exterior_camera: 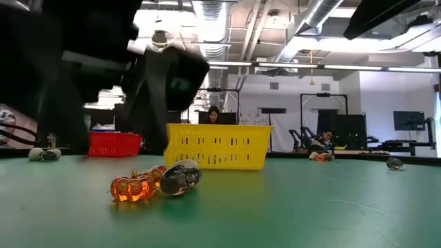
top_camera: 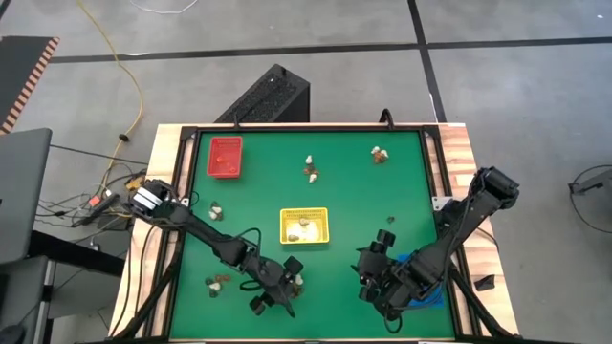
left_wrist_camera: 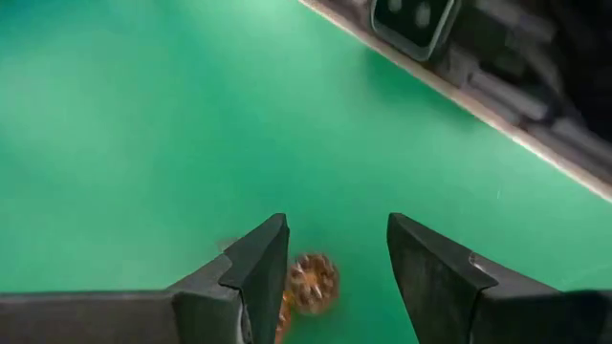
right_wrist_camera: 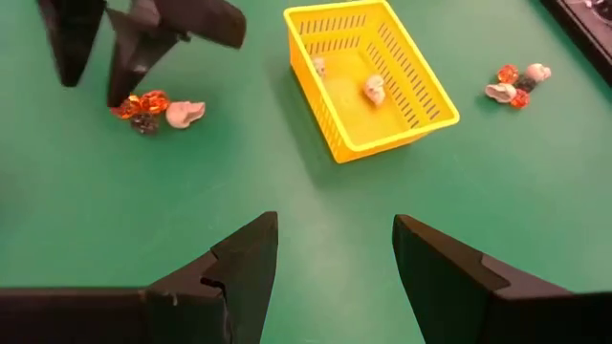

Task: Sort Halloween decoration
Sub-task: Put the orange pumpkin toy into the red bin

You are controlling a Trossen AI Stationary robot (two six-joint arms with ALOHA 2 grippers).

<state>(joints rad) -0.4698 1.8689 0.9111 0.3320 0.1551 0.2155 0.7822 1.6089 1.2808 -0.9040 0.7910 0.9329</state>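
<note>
Two dark robot arms reach over a green table. The left gripper hangs low at the near edge, its fingers spread apart and holding nothing. Between those fingers, hard against one of them, lies a round orange pumpkin trinket. In the low view a glossy orange pumpkin touches a silvery-cream skull-like trinket just beside it, on the mat under this gripper.

The right gripper hovers above bare green mat near the front right, its fingers also parted and empty. Ahead of it, off to one side, the same small cluster of orange, dark and cream pieces lies at the tips of the left arm's fingers.

Farther ahead of the right gripper stands a yellow slotted plastic tray with two cream-white trinkets inside. Beyond that tray, another little group of cream and orange trinkets sits on the mat.

Farthest from both grippers, a red plastic tray rests near the back left corner. More tiny pieces are scattered along the back.
</note>
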